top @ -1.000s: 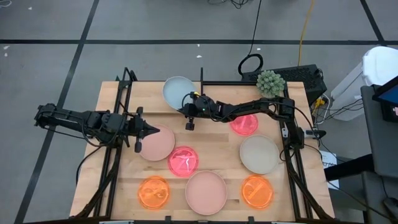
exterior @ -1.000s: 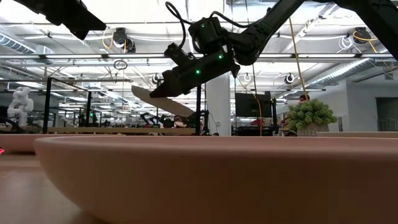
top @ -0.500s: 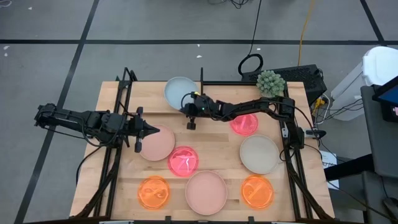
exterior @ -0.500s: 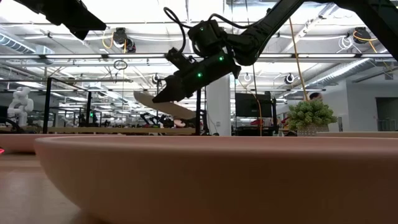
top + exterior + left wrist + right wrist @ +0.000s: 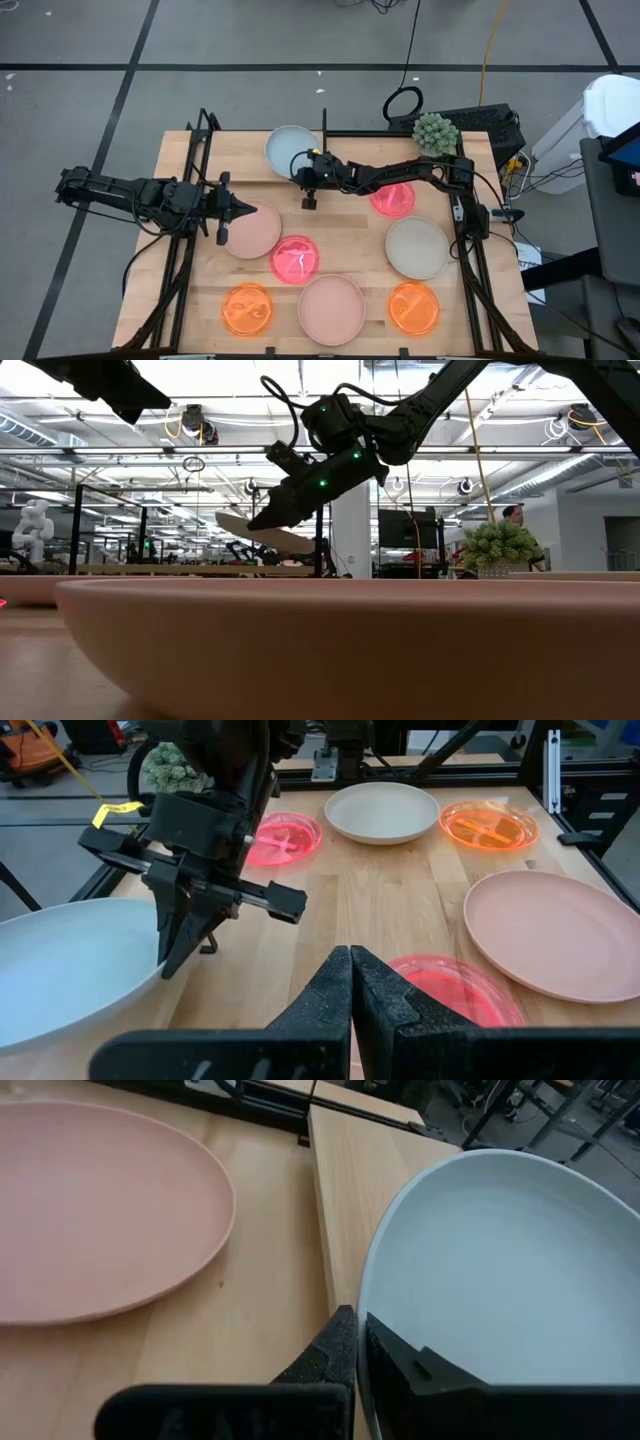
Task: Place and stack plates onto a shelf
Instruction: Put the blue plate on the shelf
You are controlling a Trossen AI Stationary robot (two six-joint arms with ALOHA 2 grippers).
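A light-blue plate (image 5: 289,148) hangs tilted over the shelf (image 5: 240,155), a light-wood plank in a black frame along the table's far edge. My right gripper (image 5: 302,173) is shut on the plate's rim. My left gripper (image 5: 243,208) is shut on nothing and hovers at the left, over the far edge of a pale-pink plate (image 5: 252,231). Lying flat on the tabletop are two neon pink plates (image 5: 296,258) (image 5: 392,198), a beige plate (image 5: 417,248), two orange plates (image 5: 247,308) (image 5: 413,307) and a second pale-pink plate (image 5: 331,308). My right gripper pinches the light-blue plate's rim (image 5: 362,1342) on its near right side, with one finger on the inner face and one under the outside. The fingers slant down from the table's right. The plate (image 5: 270,532) is lifted clear of the shelf and tilted.
The shelf's black upright posts (image 5: 323,122) (image 5: 205,122) stand beside the held plate. A small green plant (image 5: 433,133) sits at the far right corner. Black frame rails run along both table sides. A person shows far off in the room (image 5: 515,515).
My right gripper has tipped its fingers a little further down. The light-blue plate has sunk slightly toward the shelf and lies a little flatter than before, still clear of it. My left gripper has kept still.
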